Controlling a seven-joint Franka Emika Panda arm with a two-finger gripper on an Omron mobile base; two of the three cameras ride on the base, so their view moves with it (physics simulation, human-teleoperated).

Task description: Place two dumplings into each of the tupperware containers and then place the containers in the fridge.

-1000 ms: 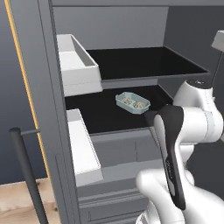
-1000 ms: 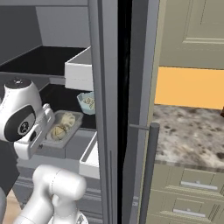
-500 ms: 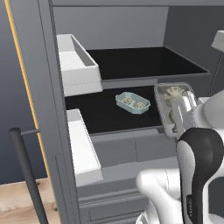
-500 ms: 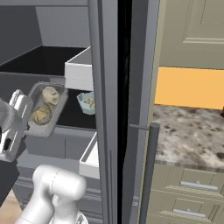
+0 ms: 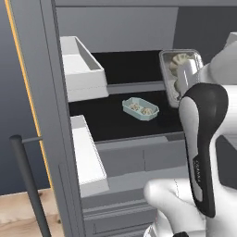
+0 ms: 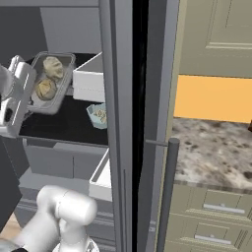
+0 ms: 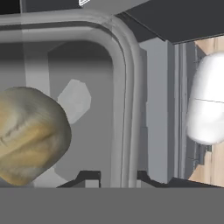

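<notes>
A: What does the left base view give you?

B: The fridge [image 5: 51,115] stands open, dark inside. One container [image 5: 140,109] sits on the lower black shelf [image 5: 115,122], with dumplings [image 5: 141,109] in it. A second container [image 5: 180,74] is up in the air at the right, tipped steeply so its open face turns toward the camera, in front of the upper shelf. The white arm [image 5: 203,139] covers its lower part. Two white bins [image 5: 81,69] hang on the left side, one above the other.

A: And from the right base view?

B: The raised container [image 6: 49,81] is at the upper left, tilted, and two dumplings [image 6: 47,78] lie in it, one above the other. The gripper [image 6: 19,101] is clenched on its near rim. The other container [image 6: 97,115] rests on the shelf farther in, partly hidden behind the fridge door edge [image 6: 120,123]. To the right is a speckled stone counter [image 6: 211,152] over beige drawers [image 6: 216,216].

A: The hand view?

B: Very close. The container's rounded corner and rim [image 7: 124,87] run down to the finger tips [image 7: 89,177], which pinch the rim between them. One tan crinkled dumpling [image 7: 30,135] lies inside at the left. A pale patch shows through the floor beside it; I cannot tell what it is.
</notes>
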